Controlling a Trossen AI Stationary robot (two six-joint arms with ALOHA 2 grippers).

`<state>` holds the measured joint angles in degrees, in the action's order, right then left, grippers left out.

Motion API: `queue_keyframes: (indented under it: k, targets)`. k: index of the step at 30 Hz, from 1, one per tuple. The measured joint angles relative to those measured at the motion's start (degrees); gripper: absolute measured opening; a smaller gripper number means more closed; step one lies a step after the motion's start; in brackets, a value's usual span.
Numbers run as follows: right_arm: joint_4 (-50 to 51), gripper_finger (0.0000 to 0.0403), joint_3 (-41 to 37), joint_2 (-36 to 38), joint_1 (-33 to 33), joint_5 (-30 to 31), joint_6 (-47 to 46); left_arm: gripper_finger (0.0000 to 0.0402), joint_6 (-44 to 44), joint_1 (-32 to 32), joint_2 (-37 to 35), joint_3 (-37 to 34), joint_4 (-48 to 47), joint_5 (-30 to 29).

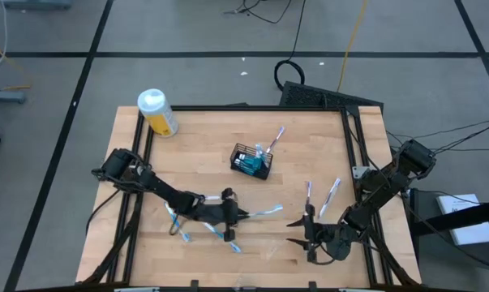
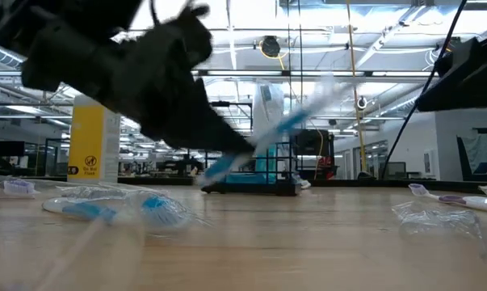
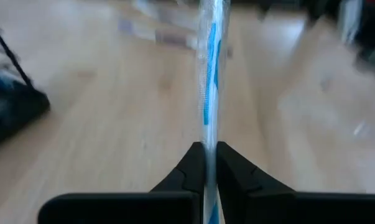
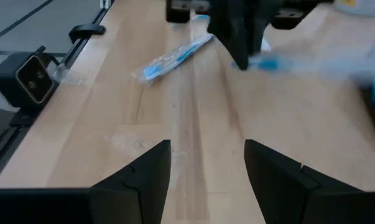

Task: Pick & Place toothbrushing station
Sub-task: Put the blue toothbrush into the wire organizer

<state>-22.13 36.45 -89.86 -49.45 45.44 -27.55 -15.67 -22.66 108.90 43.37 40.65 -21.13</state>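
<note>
Black wire basket (image 1: 252, 161) sits mid-table, one toothbrush sticking up in it. The left gripper (image 1: 244, 214) pinches a wrapped blue-and-white toothbrush (image 1: 264, 212), seemingly just off the wood. The right gripper (image 1: 299, 233) moves about half open near the table's front edge.

The left arm reached in from the desk's left edge, stretched low toward the middle front, its left end effector (image 1: 242, 214) pinched tight, fingers (image 3: 193, 165) nearly meeting around a slim wrapped toothbrush (image 3: 210, 74) that stuck straight out ahead of them. The right arm folded back along the right edge, its right end effector (image 1: 298, 232) down near the front right corner, fingers (image 4: 147, 168) about half open and gripping nothing.
</note>
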Motion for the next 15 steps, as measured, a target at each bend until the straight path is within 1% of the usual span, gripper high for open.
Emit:
queue_keyframes:
  k: [2, 4, 6, 8, 10, 12, 15]
  targets:
    - [-1.23, 0.0194, -0.04, 0.00, 0.04, 1.88, 2.03, 0.0018, 1.23, -0.06, -0.68, -3.81, 7.52, -0.41]
    - [-3.68, 0.0194, -0.03, 0.00, 0.31, 4.07, 5.61, 0.0018, 2.12, -0.21, -0.79, -6.19, 14.68, -1.43]
    - [-7.31, 0.0194, -0.04, 0.01, 0.98, 5.80, 10.80, 0.0018, 3.84, -0.25, -1.10, -8.65, 20.69, -2.86]
    - [-10.49, 0.0194, -0.04, 0.70, 1.91, 7.19, 16.48, 0.0018, 5.60, -0.25, -1.16, -10.81, 26.06, -2.97]
    - [-13.07, 0.0194, -0.01, 2.18, 3.47, 7.23, 21.00, 0.0018, 6.47, -0.27, -1.23, -12.31, 29.46, -3.62]
    - [-13.09, 0.0194, -0.04, 4.86, 5.38, 7.04, 24.68, 0.0018, 7.02, -0.29, -1.23, -13.82, 31.78, -3.98]
    - [-12.14, 0.0194, -0.02, 9.34, 9.00, 4.28, 28.45, 0.0018, 7.26, -0.53, -1.23, -15.42, 34.99, -4.66]
